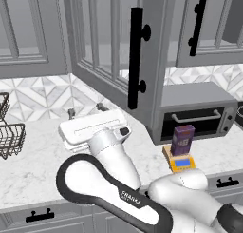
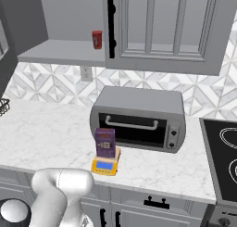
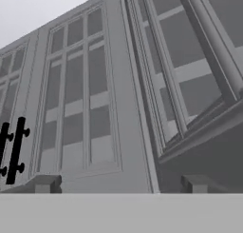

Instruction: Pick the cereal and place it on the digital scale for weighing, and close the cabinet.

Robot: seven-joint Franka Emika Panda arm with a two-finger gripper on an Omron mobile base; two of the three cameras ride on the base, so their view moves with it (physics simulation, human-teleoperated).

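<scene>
wire basket [image 1: 10, 134] at the far left of the table [image 1: 33, 170], against the patterned tile wall. next along, the white arm rises from the lower right of the left base view, and its pincer [image 1: 85, 112] points away toward the wall with both small dark tips well apart – released, nothing between them. in the hand view the two fingertips [image 3: 45, 183] stand wide at the bottom, aimed at a panelled cabinet [image 3: 80, 99] face, with two black bar handles at the left edge.

right of the pincer, the cabinet door [image 1: 128, 51] stands swung out toward the camera, its long black handle [image 1: 136, 56] facing us – still open. in the right base view a small red can [image 2: 96, 39] sits on the cabinet's open shelf, just left of the door edge.

below the door sits the toaster oven [image 2: 139, 117] on the table. in front of it, near the table's front edge, the cereal [image 2: 105, 142] stands upright on the scale [image 2: 105, 165], whose blue display faces forward. the box is just clear of the oven's glass door, well apart from the pincer.

far right – a black cooktop [image 2: 222, 152] set in the table.
</scene>
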